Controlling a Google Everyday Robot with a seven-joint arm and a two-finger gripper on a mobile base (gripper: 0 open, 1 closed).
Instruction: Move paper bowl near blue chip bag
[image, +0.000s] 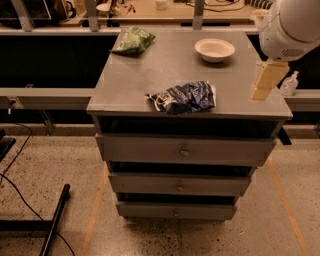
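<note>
- The paper bowl (214, 49) is seen upright at the back right of the grey worktop (150, 70), well apart from the other items.
- The blue chip bag (185, 97) is found crumpled near the front edge, slightly right of centre.
- A green snack bag (132, 41) is placed at the far left corner.
- The tool (265, 82) is held over the right edge of the worktop, below a white rounded arm housing (292, 25), nearer than the bowl and touching nothing; whether it is apart or together cannot be told.
- Three drawers (184, 150) are seen under the worktop.
</note>
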